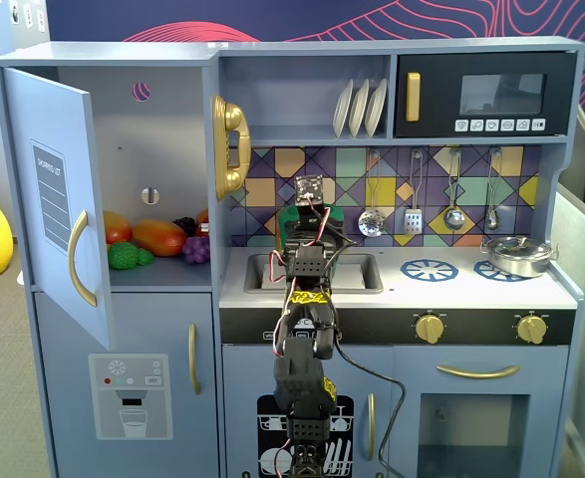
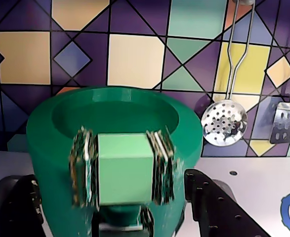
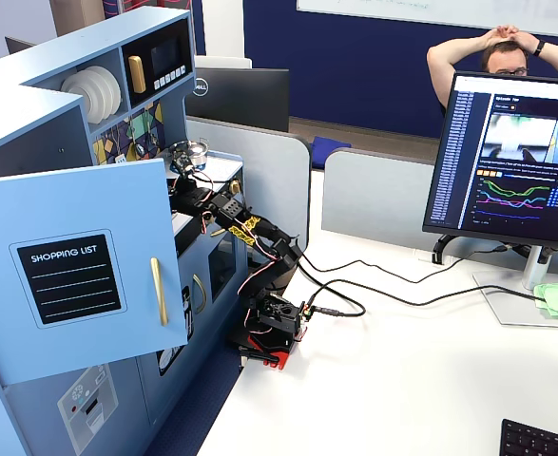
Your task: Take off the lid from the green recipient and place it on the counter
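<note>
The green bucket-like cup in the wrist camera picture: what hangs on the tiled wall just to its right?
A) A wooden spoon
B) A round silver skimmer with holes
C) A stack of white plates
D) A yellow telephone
B: in the wrist view a round silver skimmer full of small holes hangs on the tiled wall to the right of the green recipient, with a slotted spatula further right.

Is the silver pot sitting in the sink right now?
No. In a fixed view the silver pot stands on the right burner ring of the counter.
</note>
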